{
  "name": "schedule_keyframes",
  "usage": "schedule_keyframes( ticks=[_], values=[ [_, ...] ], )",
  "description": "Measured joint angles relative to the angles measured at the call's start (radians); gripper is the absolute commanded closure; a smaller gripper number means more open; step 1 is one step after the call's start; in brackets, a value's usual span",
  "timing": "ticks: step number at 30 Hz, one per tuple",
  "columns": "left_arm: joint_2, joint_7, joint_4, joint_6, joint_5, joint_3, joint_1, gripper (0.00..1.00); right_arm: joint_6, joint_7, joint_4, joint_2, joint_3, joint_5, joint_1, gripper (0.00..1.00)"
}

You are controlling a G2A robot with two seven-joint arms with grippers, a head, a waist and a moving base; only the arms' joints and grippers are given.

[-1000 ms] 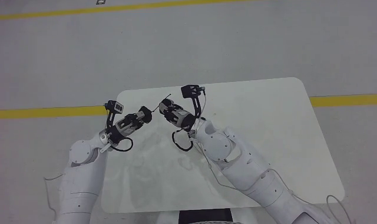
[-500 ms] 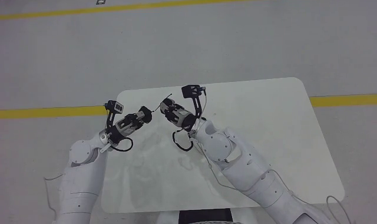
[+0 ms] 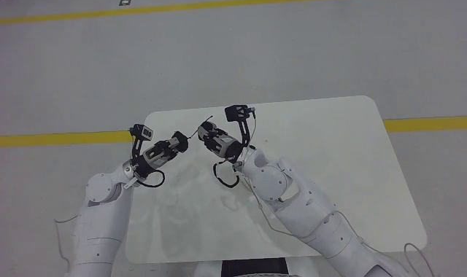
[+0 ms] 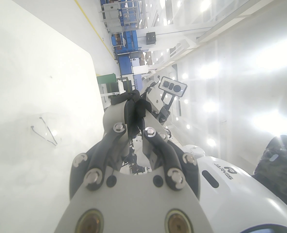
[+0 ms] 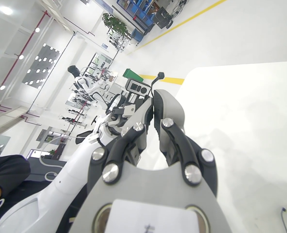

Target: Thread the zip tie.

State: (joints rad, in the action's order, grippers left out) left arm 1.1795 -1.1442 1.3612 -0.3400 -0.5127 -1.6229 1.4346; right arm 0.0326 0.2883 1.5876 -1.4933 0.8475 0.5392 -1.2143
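Note:
A thin black zip tie (image 3: 202, 127) hangs above the white table (image 3: 328, 153) between my two grippers, near its back left corner. My right gripper (image 5: 153, 105) is shut on the strap, and the tie's head (image 5: 161, 74) sticks out past the fingertips. In the top view the strap slants down to my left gripper (image 3: 185, 139). That gripper's pads (image 4: 133, 112) are pressed together, and the strap between them is hidden. The two grippers face each other, tips nearly touching.
Thin black lines (image 4: 44, 132) lie on the tabletop below the grippers; I cannot tell whether they are a loose tie or a shadow. A short dark strap end (image 5: 283, 211) lies on the table. The table's rounded back left edge (image 3: 157, 116) is close by.

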Motion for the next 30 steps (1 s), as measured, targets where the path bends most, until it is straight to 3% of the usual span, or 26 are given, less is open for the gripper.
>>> schedule_keyframes(
  ticks=[30],
  values=[
    [0.000, 0.000, 0.000, 0.000, 0.000, 0.000, 0.000, 1.00, 0.014, -0.006, -0.003, -0.009, -0.007, 0.021, -0.007, 1.00]
  ],
)
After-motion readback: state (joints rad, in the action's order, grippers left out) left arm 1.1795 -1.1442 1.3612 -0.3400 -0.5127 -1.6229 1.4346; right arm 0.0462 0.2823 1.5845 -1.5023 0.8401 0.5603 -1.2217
